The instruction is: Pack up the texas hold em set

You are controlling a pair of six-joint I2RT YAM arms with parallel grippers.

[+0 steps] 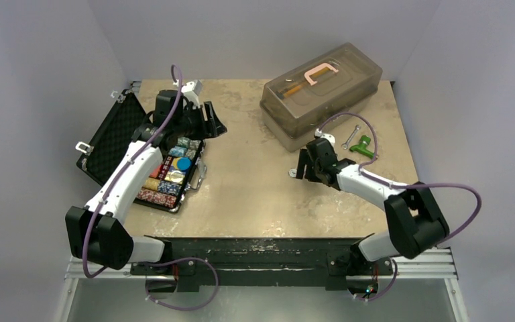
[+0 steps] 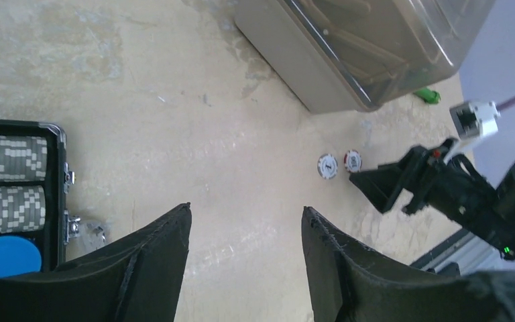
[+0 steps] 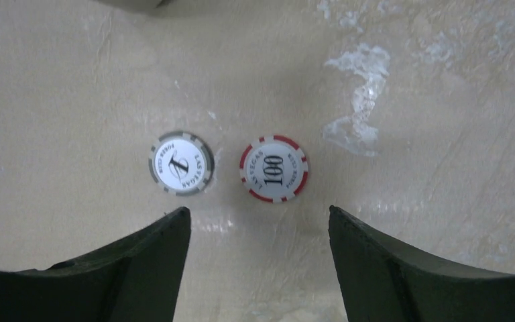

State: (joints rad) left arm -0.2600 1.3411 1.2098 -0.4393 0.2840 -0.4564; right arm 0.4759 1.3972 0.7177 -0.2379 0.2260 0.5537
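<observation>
Right wrist view: right end effector, apart, hovers seemingly just above grey chip and red chip; overhead view: left end effector, also apart, reaches over briefcase at the left edge of the desk.

Overhead view: even, diffuse light; faint soft shadows on the table. Left wrist view: table washed out upper left; left fingers dark, slightly soft. Right wrist view: red chip print sharp; right fingers near-black.

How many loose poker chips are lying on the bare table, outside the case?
2. Both lie side by side on the table, just ahead of the right arm's open fingers: a grey-edged chip and a red-edged 100 chip. Others may be hidden from view.
</observation>
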